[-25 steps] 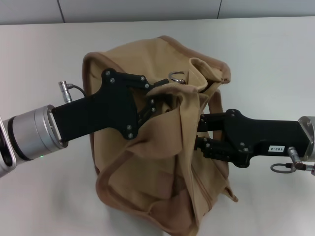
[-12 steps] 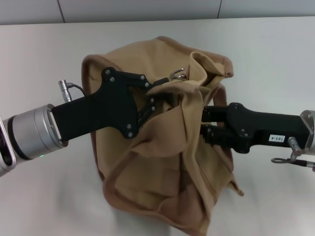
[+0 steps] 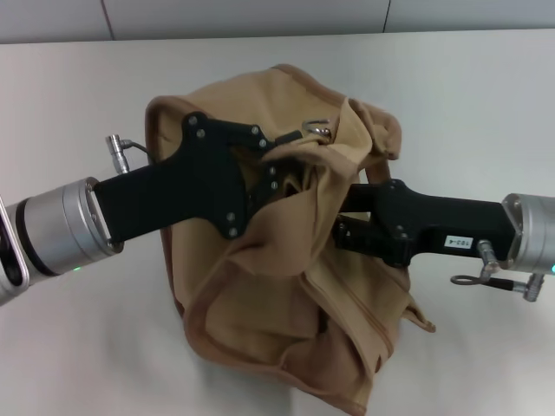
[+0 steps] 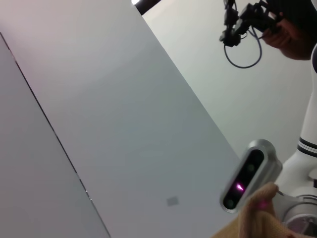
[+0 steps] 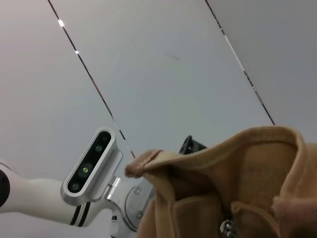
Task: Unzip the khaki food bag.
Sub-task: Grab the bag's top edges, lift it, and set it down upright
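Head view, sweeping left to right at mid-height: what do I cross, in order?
Left arm's silver wrist cuff → left gripper reaching into the fabric → khaki food bag → right gripper pushed into the bag's side → right arm's silver wrist cuff.

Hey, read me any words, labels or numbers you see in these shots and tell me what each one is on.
One small white label with dark characters on the right end effector body, in the head view: too small and turned to read.
The khaki food bag: no print or logo readable.
The left end effector, in the bag's folds: no markings visible.
Both wrist views: no text at all.
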Robot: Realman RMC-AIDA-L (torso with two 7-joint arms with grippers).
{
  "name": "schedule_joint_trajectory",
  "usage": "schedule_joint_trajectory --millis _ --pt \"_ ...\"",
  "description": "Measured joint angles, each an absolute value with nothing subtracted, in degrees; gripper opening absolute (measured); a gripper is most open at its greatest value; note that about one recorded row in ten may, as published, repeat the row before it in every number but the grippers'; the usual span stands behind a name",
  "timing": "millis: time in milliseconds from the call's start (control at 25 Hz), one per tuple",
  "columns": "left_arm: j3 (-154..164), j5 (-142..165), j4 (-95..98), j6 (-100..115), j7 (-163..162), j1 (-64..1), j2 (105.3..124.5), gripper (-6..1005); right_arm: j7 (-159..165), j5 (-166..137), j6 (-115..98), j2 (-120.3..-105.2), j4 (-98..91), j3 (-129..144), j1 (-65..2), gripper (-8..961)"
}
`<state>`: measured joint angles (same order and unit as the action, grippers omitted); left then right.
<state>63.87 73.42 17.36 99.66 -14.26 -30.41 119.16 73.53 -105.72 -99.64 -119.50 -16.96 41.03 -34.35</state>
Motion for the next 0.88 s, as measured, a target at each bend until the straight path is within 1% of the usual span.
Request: schedule_joint_trajectory --millis 320,880 --pt "64.87 71.59 16.61 99.34 -14.14 -30.82 119.18 134 73.08 -105.63 -99.47 -119.57 -15.32 43.24 -36.03 333" --pt "65.64 71.25 16.44 99.83 -14.15 -30.43 119.18 139 71.54 -105.76 -100.16 -119.62 -14.14 42.92 -36.05 247"
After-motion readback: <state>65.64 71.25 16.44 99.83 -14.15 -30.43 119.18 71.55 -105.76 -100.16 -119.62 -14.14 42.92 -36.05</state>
